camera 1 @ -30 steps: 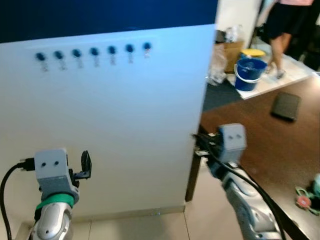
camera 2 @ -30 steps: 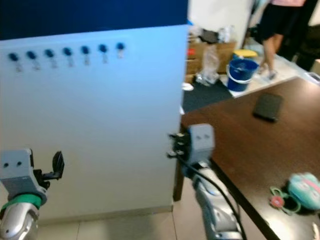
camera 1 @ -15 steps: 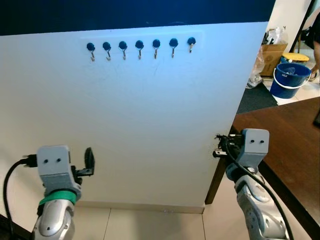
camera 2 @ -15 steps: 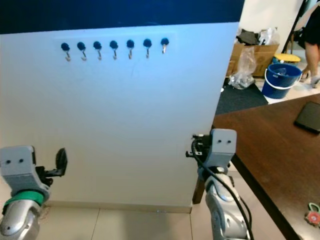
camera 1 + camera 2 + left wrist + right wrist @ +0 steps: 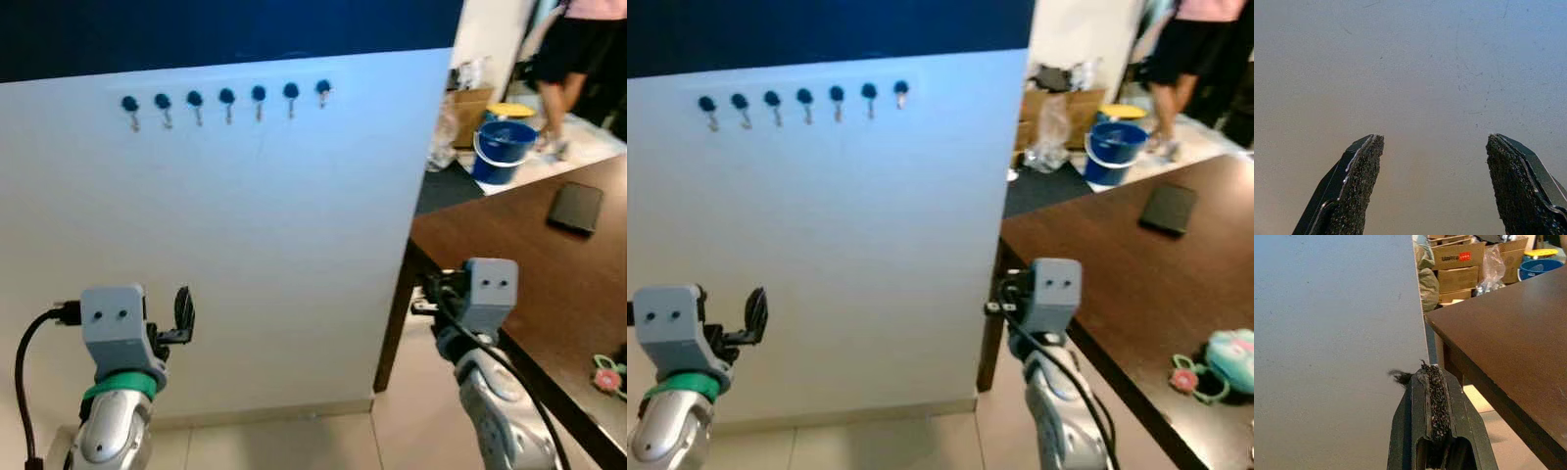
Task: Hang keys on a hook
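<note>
A row of seven dark round-headed metal hooks (image 5: 226,98) runs across the upper left of the frame on a tall white panel (image 5: 274,255), all of them bare. The bunch of keys with a pink and green fob (image 5: 1187,375) lies at the lower right of the frame on the dark brown wooden tabletop (image 5: 1117,255), just beside a pale blue soft pouch (image 5: 1232,354). The left gripper (image 5: 1432,183) hovers low before the panel, released, its two black fingers spread wide with nothing between them; the right gripper (image 5: 1433,401) is clenched, pads pressed together, empty, near the tabletop's corner. Judging by this, the task is at its fetching step: the next move calls for turning toward the tabletop, reaching the keys and grasping them.
</note>
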Robot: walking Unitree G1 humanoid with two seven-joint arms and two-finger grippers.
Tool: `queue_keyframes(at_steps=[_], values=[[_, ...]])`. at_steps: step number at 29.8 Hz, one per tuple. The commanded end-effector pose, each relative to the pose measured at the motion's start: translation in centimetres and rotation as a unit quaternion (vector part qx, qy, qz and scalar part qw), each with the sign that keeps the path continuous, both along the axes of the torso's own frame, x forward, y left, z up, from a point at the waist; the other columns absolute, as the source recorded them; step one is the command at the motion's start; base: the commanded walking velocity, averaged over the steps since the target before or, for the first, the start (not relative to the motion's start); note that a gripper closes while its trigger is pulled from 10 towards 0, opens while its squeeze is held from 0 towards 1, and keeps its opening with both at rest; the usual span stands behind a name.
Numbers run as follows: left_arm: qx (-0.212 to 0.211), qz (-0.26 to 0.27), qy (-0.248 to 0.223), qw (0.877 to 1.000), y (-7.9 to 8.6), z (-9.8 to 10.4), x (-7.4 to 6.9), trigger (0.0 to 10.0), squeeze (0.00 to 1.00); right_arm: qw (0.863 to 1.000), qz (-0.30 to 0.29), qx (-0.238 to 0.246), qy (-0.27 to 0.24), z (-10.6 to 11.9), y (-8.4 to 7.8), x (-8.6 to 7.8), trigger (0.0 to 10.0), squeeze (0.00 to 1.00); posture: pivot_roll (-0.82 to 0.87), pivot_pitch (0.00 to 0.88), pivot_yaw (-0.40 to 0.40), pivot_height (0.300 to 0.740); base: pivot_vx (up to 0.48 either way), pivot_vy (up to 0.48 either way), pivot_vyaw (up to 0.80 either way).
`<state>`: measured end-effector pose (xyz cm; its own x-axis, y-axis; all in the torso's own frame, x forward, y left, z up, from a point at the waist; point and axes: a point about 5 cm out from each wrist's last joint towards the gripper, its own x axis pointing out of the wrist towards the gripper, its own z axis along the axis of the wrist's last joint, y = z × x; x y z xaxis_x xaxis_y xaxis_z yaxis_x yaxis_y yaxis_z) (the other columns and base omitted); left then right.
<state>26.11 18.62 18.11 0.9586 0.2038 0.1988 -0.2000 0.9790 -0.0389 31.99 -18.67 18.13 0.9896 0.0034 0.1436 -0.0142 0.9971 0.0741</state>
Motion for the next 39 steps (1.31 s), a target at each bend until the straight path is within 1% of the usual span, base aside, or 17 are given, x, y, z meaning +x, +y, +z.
queue_keyframes(at_steps=[1,3,8,31,33,34,36,39], values=[[-0.003,0.000,0.003,1.000,0.2,-0.3,-0.1,10.0,0.00,1.000,0.009,0.008,0.001,-0.2,0.6,-0.2,10.0,0.00,-0.15,0.108,0.176,0.740,0.000,0.000,0.00],[-0.003,-0.004,0.002,1.000,0.2,-0.4,-0.1,10.0,0.00,1.000,0.012,0.010,0.003,-0.3,0.7,-0.2,10.0,0.00,-0.15,0.108,0.176,0.740,0.000,0.000,0.00],[-0.006,-0.006,0.001,1.000,0.1,-0.4,-0.1,10.0,0.00,1.000,0.017,0.013,0.004,-0.4,0.9,-0.3,10.0,0.00,-0.15,0.108,0.176,0.740,0.000,0.284,0.00],[-0.008,-0.013,-0.007,1.000,0.1,-0.1,-0.2,10.0,0.00,1.000,0.019,0.019,0.004,-0.3,1.0,-0.2,10.0,0.00,-0.14,0.111,0.176,0.740,0.000,0.402,0.00],[-0.007,-0.011,-0.007,1.000,0.2,-0.1,-0.2,10.0,0.00,1.000,0.019,0.019,0.004,-0.3,1.0,-0.2,10.0,0.00,-0.14,0.111,0.176,0.740,0.000,0.000,0.00],[-0.005,-0.016,-0.016,1.000,0.0,0.2,-0.3,10.0,0.00,1.000,0.020,0.019,0.003,-0.3,1.0,-0.2,10.0,0.00,-0.14,0.110,0.177,0.740,0.000,0.000,0.00],[-0.003,-0.025,-0.028,0.999,-0.4,0.6,-0.4,10.0,0.00,1.000,0.020,0.020,0.003,-0.3,1.1,-0.2,10.0,0.00,-0.14,0.110,0.177,0.740,0.000,-0.480,0.00],[-0.003,-0.030,-0.031,0.999,-0.6,0.7,-0.4,10.0,0.00,1.000,0.019,0.020,0.003,-0.3,1.1,-0.2,10.0,0.00,-0.14,0.110,0.179,0.740,0.000,-0.480,0.00]])
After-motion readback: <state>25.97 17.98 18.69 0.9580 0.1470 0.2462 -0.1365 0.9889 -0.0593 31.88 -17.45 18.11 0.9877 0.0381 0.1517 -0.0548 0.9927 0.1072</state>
